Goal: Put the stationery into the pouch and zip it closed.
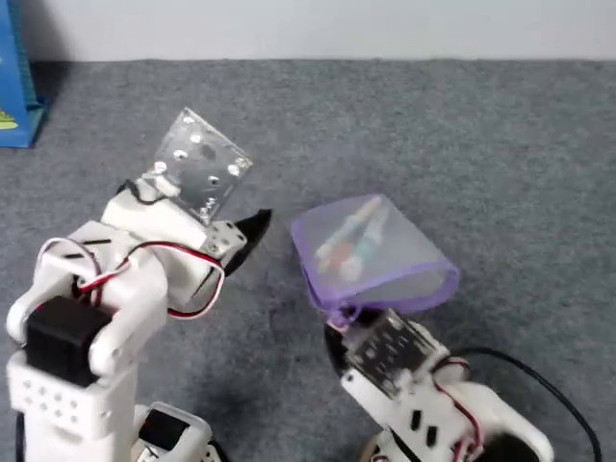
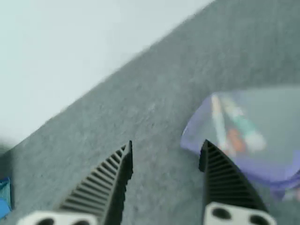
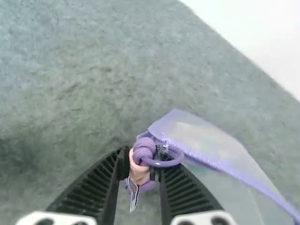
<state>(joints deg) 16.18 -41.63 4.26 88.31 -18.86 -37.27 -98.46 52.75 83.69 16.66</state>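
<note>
**Right claw clamped on the zip pull, left claw spread beside the pouch**

A purple-edged, see-through soft pouch [image 1: 390, 265] is held up above the grey felt-like table top [image 1: 462, 125]. Inside it, seen through its wall, lies the stationery [image 1: 351, 241]: a few slim pen-like pieces in white, orange and teal, side by side. At the pouch's corner nearest the arms' bases hangs a knotted purple cord zip pull [image 3: 144, 152]. The right claw [image 3: 140, 161] is clenched on that pull, its two black ribbed fingers [image 3: 183, 183] pressed against the knot from either side. The left claw [image 2: 167, 145] hovers just beside the pouch, released, with bare table between its widely spread fingers. One fingertip [image 2: 208, 150] stands near the pouch's rounded edge, though it does not touch. A blue box [image 1: 14, 91] stands well apart from the pouch, beyond the left arm [image 1: 125, 269], by the white wall [image 1: 385, 24]
</note>
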